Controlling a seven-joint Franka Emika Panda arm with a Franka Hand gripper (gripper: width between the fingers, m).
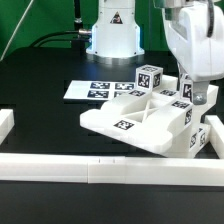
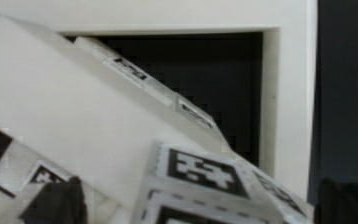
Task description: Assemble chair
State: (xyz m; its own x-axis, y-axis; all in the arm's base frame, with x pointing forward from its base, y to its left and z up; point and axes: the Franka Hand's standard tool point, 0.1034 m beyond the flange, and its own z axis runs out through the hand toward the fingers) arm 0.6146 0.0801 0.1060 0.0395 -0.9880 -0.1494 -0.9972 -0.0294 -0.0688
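Note:
The chair's white tagged pieces (image 1: pixel 140 122) lie grouped right of the middle of the black table, with a tagged block (image 1: pixel 148 76) standing at their back. My gripper (image 1: pixel 192 100) hangs over the group's end on the exterior view's right. In the wrist view my gripper (image 2: pixel 197 205) is open, its dark fingers (image 2: pixel 51 205) set wide on either side of a white tagged piece (image 2: pixel 211 170), with gaps between them and it. Beyond that piece is a white cut-out frame (image 2: pixel 279 90) with a slanted white part (image 2: pixel 87 110) across it.
The marker board (image 1: pixel 92 88) lies flat behind the pieces, in front of the arm's white base (image 1: pixel 112 35). A long white border rail (image 1: pixel 100 166) runs along the front, and short white rail pieces stand at the exterior view's left (image 1: pixel 5 122) and right (image 1: pixel 214 135).

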